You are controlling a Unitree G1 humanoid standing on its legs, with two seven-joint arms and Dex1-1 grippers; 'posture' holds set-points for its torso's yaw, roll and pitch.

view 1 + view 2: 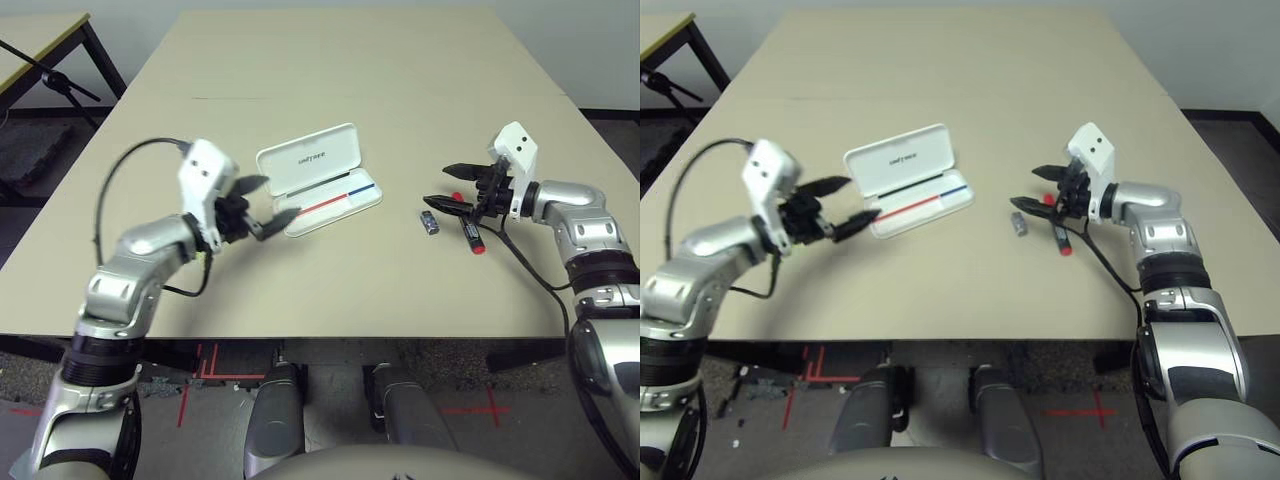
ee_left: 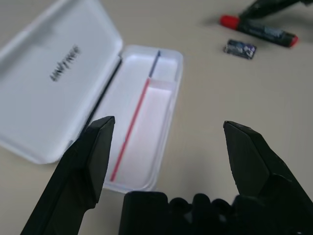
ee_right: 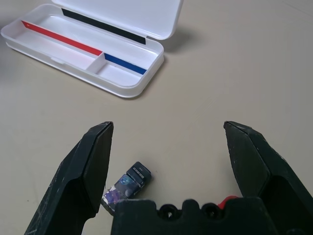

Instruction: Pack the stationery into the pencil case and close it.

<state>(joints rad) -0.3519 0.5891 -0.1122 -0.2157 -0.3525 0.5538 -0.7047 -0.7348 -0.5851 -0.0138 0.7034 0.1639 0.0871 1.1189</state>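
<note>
The white pencil case [image 1: 318, 182] lies open at the table's middle, its lid [image 2: 54, 83] folded back and its tray [image 3: 88, 58] showing a red-and-blue stripe, with nothing in it. My left gripper [image 1: 280, 196] hovers open at the tray's left end [image 2: 146, 132]. To the right of the case lie a small grey-black block [image 1: 430, 221] and a red marker with a black label [image 1: 472, 236]. My right gripper [image 1: 436, 185] is open just above them, the block [image 3: 126, 183] near one finger and the marker's red end [image 3: 229, 200] below the other.
The beige table [image 1: 350, 80] stretches far behind the case. A second table [image 1: 40, 35] and a black stand [image 1: 60, 80] are at the far left, off this table. A black cable [image 1: 530, 270] trails from my right wrist across the surface.
</note>
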